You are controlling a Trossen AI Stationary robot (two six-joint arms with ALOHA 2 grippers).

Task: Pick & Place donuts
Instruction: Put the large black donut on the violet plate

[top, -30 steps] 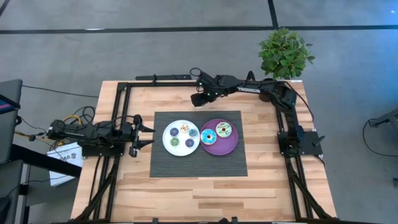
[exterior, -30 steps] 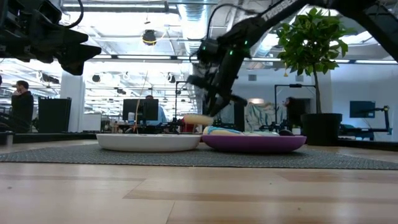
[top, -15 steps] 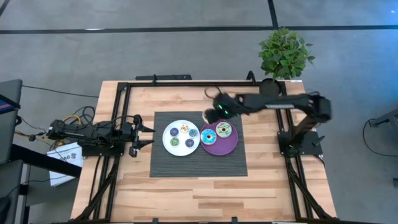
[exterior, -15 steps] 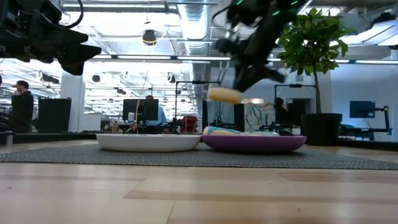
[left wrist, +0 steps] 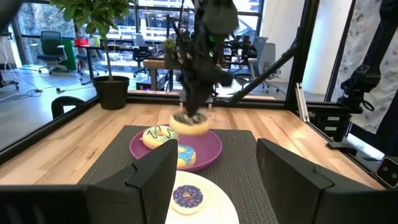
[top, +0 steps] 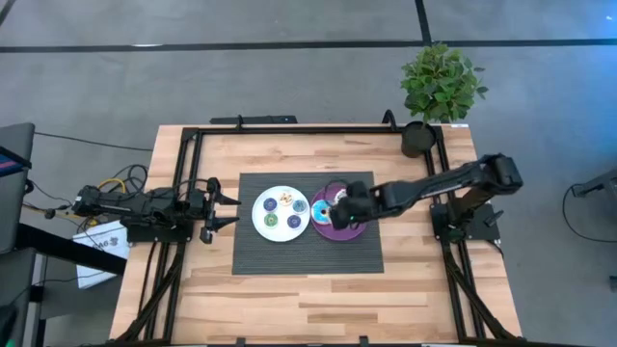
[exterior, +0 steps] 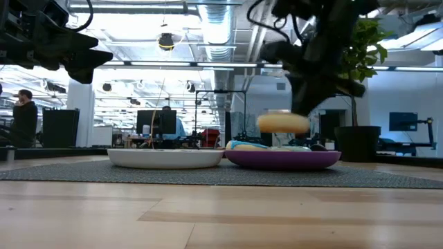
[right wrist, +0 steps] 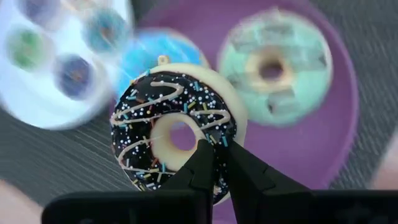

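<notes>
Over the purple plate (top: 355, 228), at picture centre, the right gripper (right wrist: 214, 163) holds a donut (right wrist: 179, 137).
Its fingers pinch the ring's rim; the toy looks light and stiff.

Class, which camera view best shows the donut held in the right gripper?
The right wrist view: the dark-iced sprinkled donut fills it, pinched by the right gripper above the purple plate. The low view shows only its tan side, the left wrist view also its dark top; the high view hides it.
</notes>
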